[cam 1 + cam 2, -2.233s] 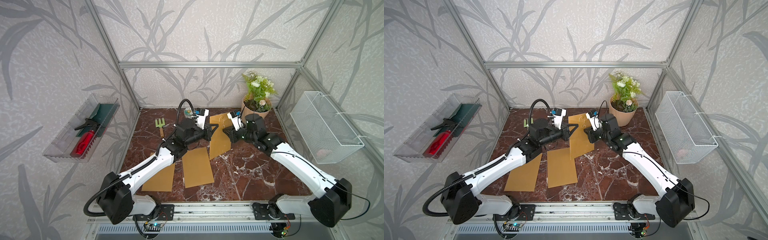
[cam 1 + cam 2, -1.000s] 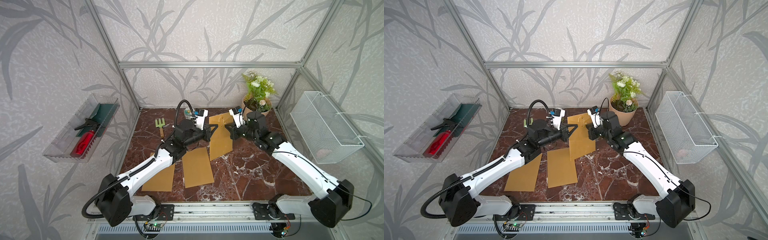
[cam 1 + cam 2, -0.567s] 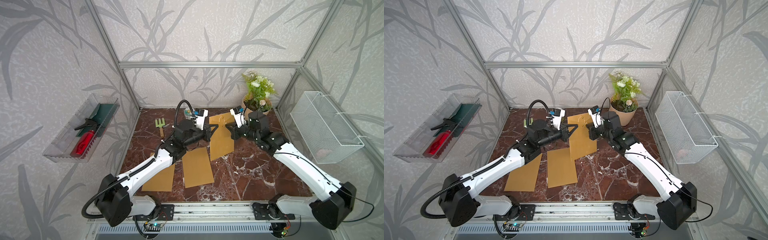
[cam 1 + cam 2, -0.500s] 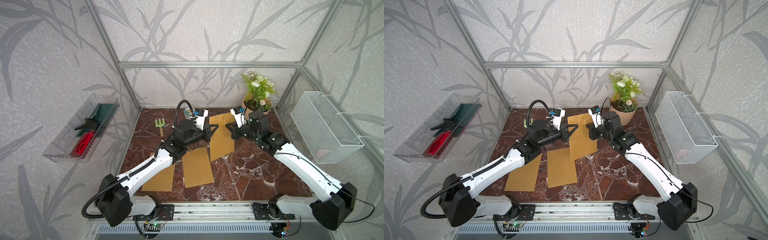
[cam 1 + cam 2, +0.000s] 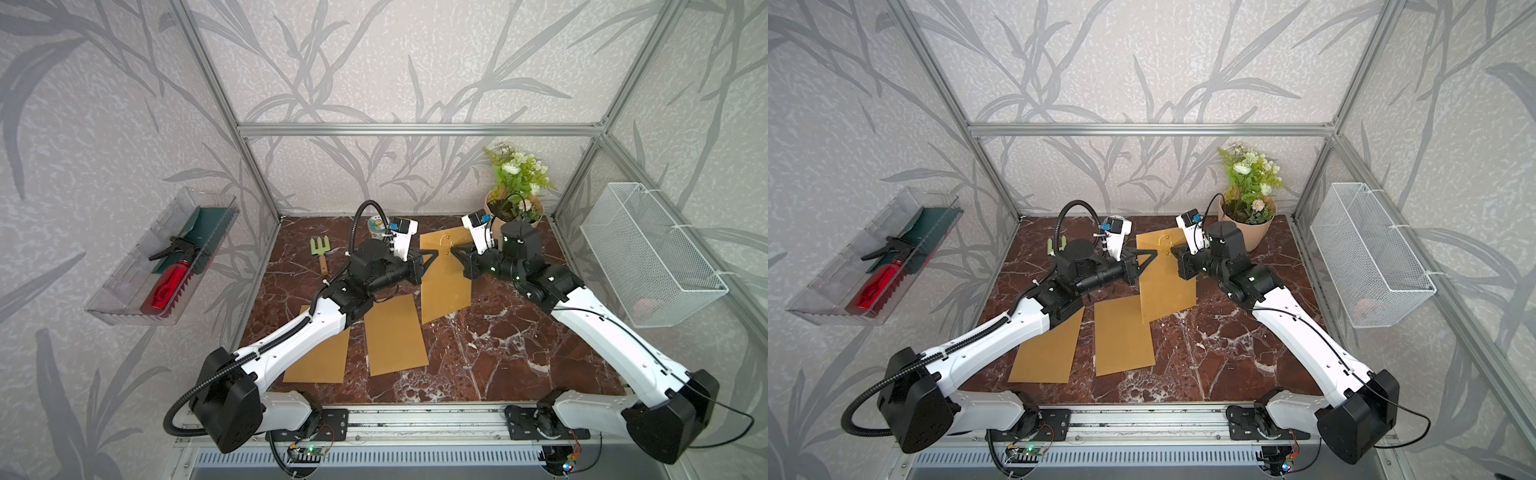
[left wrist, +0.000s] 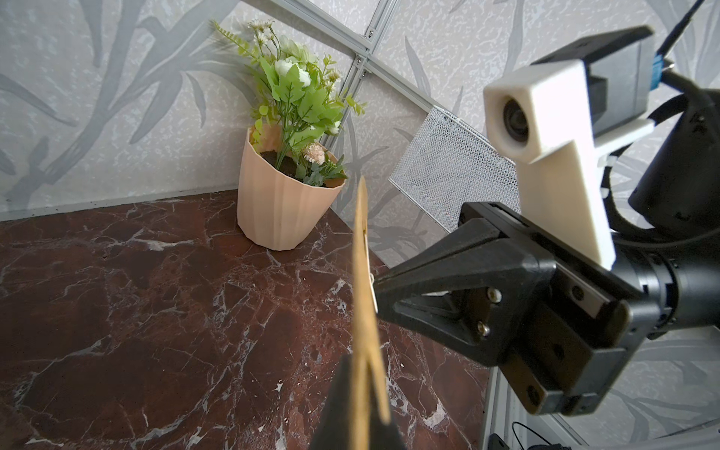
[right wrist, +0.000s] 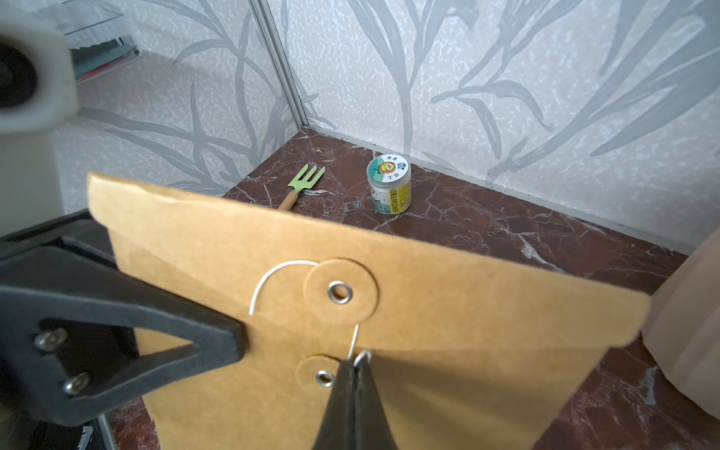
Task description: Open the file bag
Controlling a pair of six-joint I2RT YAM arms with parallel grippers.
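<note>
Left hand (image 5: 431,254) is clenched on one long side edge of the file bag (image 5: 444,282), just below the flap; the left wrist view shows the brown card edge-on between its black tips (image 6: 360,374). Right hand (image 7: 352,364) faces it from the other side, pinched tight on the white string (image 7: 269,280) just beside the lower paper disc (image 7: 323,377). From there the string runs up and loops around the upper disc (image 7: 341,292) on the flap.

In both top views the bag is held up between the two hands, above the back middle of the counter (image 5: 498,340). Its long axis runs from the flap end, raised toward the back wall, down to the bottom edge nearer the front. The disc face is turned toward the right hand. Whether the bottom edge touches the counter I cannot tell. Two more brown envelopes (image 5: 397,336) lie flat nearer the front.
</note>
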